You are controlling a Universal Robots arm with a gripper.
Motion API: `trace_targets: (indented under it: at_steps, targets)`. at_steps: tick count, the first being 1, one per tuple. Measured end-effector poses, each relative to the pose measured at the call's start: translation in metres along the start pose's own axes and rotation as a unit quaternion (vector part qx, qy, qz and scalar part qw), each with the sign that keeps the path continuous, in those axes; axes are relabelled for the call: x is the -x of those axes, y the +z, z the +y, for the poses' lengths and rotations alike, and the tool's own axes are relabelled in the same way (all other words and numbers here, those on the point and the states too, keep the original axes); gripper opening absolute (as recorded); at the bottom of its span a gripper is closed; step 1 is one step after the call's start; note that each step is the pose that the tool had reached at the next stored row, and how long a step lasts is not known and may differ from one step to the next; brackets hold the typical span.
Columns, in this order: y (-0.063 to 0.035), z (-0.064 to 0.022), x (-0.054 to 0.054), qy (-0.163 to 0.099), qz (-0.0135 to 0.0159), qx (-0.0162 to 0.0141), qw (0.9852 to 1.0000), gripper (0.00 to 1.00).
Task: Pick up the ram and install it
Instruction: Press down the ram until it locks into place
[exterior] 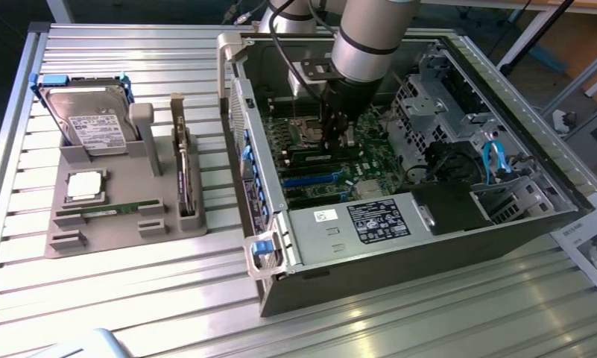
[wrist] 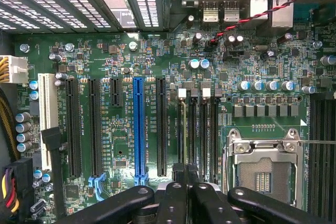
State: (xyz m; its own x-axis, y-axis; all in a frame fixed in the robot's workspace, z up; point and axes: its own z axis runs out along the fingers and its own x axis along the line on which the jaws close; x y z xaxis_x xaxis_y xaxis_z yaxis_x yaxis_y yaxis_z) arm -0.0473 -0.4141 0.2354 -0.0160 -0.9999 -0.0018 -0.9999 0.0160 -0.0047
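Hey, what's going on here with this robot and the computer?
A robot arm has its gripper lowered inside the open black computer case, just above the green motherboard, jaws shut. It sits over the row of black memory slots beside the empty silver processor socket. A slim green ram lies in the grey parts holder outside.
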Motion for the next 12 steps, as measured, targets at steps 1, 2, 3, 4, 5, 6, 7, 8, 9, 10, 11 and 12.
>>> trace_targets:
  at_steps: [1, 2, 3, 4, 5, 6, 7, 8, 9, 10, 11, 12]
  targets:
    - [0.0001, -0.0001, 0.0000, 0.000, 0.0000, 0.0000, 1.0000, 0.10]
    - [0.0002, 0.0000, -0.0001, 0.000, 0.0000, 0.0000, 1.0000, 0.10]
    - [0.0002, 0.0000, -0.0001, 0.000, 0.0000, 0.0000, 1.0000, 0.10]
    - [0.0003, 0.0000, -0.0001, 0.000, 0.0000, 0.0000, 1.0000, 0.10]
    - [0.0004, 0.0000, -0.0001, 0.000, 0.0000, 0.0000, 1.0000, 0.10]
    - [0.0005, 0.0000, -0.0002, 0.000, 0.0000, 0.0000, 1.0000, 0.10]
    - [0.0005, 0.0000, -0.0001, 0.000, 0.0000, 0.0000, 1.0000, 0.10]
    - [0.0006, 0.0000, -0.0001, 0.000, 0.0000, 0.0000, 1.0000, 0.10]
    - [0.0007, 0.0000, -0.0002, 0.000, 0.0000, 0.0000, 1.0000, 0.10]
    - [0.0009, 0.0000, -0.0002, 0.000, 0.0001, 0.0000, 1.0000, 0.10]
    - [0.0010, 0.0000, -0.0002, 0.000, 0.0000, 0.0000, 1.0000, 0.10]
    - [0.0011, 0.0000, -0.0002, 0.000, 0.0000, 0.0000, 1.0000, 0.10]
